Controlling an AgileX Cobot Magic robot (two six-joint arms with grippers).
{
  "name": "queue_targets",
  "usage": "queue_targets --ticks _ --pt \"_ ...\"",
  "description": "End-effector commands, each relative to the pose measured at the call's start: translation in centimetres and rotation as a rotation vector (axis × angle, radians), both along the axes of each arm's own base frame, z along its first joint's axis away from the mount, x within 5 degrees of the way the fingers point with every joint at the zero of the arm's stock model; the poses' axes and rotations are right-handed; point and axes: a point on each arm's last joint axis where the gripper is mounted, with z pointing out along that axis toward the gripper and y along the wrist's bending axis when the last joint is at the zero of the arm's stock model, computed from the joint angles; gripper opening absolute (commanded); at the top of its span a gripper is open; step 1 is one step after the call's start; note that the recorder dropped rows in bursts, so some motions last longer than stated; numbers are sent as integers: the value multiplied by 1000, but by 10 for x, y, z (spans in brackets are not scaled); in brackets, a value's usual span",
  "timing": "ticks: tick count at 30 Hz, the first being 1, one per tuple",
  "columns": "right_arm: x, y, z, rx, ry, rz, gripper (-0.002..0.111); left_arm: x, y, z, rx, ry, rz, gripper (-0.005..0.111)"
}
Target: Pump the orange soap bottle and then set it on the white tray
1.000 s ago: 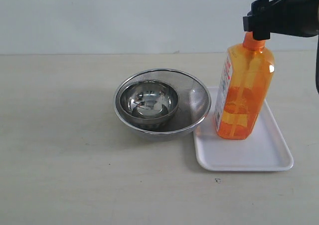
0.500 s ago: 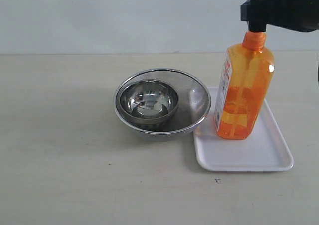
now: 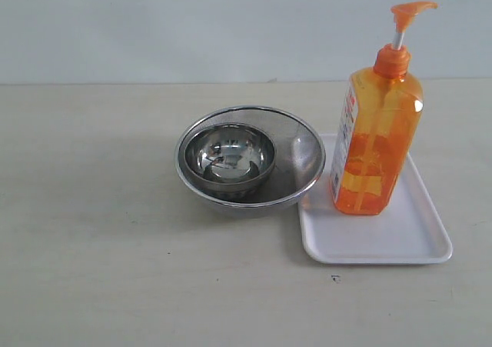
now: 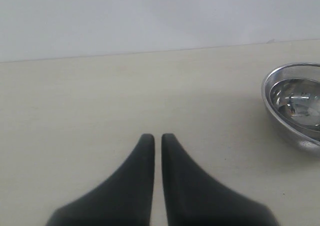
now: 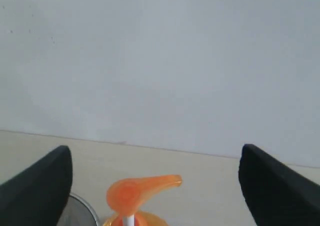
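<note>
Soap bottle (image 3: 377, 143) stands upright on the white tray (image 3: 415, 243), so placing looks done; whether it was pumped cannot be told. Away from the bottle, the left claw (image 4: 157, 138) is pressed shut and empty. Steel bowls (image 3: 301, 162) sit just left of the bottle. Above its pump head (image 5: 140, 188), the right claw (image 5: 155, 153) gapes wide, holding nothing.

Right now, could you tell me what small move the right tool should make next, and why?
Probably withdraw the right tool upward: the orange soap bottle stands upright on the white tray, and the tool hangs open above the pump head, touching nothing.
</note>
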Motion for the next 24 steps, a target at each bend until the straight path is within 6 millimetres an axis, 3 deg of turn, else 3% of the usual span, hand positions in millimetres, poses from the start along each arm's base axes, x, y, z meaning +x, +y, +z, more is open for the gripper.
queue_targets --ticks 1,8,14,17,24 --pt "-14 -10 13 -7 -50 -31 81 -1 1 0 -7 -9 7 5" --pt "-33 -25 27 5 -94 -102 79 -1 1 0 -7 -9 7 5" --pt "-49 -33 35 28 -116 -112 41 -1 1 0 -7 -9 7 5" --pt "-57 -39 39 39 -129 -141 30 -1 1 0 -7 -9 7 5" --pt "-75 -57 42 33 -105 -248 30 -1 1 0 -7 -9 7 5"
